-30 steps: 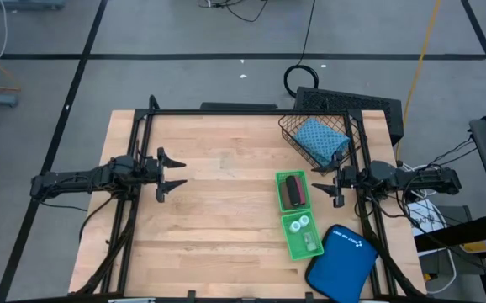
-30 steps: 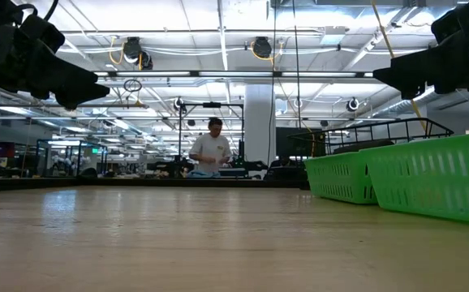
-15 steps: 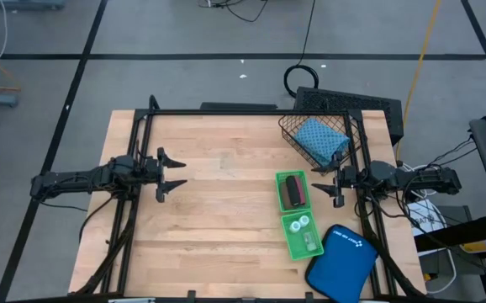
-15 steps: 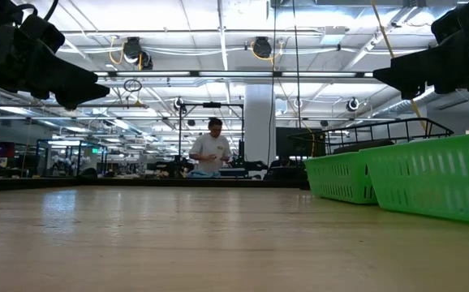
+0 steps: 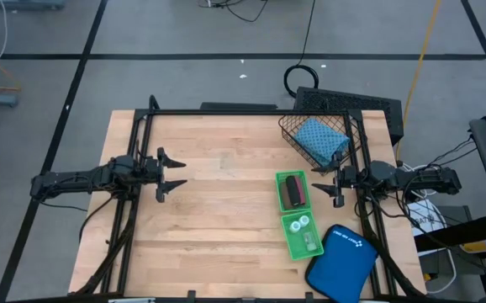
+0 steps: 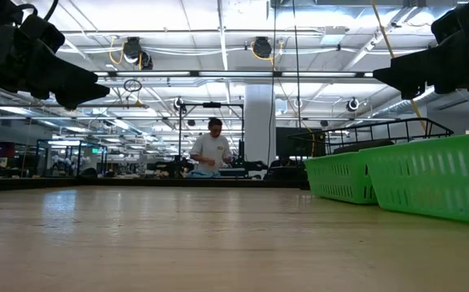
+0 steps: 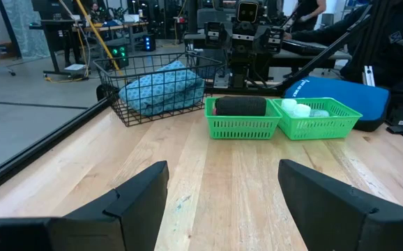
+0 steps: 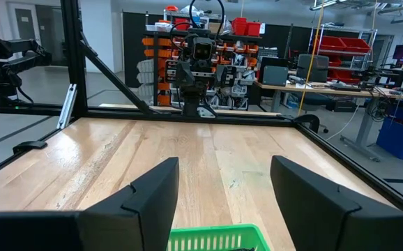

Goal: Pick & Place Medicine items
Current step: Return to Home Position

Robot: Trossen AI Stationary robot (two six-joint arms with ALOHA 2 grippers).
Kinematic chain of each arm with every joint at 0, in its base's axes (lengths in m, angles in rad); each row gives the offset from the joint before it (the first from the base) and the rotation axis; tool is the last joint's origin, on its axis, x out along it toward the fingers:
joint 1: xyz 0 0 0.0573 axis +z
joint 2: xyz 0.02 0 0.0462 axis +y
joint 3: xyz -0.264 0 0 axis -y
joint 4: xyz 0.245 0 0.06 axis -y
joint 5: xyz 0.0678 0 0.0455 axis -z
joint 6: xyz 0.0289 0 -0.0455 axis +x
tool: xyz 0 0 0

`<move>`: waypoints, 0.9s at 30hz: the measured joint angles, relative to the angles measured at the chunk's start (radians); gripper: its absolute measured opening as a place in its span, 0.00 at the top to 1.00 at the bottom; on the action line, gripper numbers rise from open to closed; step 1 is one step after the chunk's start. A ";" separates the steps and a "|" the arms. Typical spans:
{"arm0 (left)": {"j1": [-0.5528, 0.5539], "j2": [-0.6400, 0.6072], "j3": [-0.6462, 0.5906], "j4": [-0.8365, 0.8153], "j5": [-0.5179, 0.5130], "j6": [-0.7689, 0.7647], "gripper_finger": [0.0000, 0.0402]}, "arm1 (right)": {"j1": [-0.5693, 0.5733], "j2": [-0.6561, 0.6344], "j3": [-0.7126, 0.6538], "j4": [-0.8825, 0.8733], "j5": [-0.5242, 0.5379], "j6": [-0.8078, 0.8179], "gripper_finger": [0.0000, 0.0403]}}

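Hovering unmoved, left hand [image 5: 179,172] and right hand [image 5: 319,185] keep fingers spread.

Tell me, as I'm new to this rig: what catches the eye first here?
The bright green plastic tray on the wooden table's right side, holding dark rolls and small white bottles. Behind it, a teal-blue textured cloth lies in a black wire basket. The left gripper and right gripper hang open at opposite sides.
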 joint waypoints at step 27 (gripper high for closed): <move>0.000 0.000 0.000 0.000 0.000 0.000 0.30 | 0.000 0.000 0.000 0.000 0.000 0.000 0.46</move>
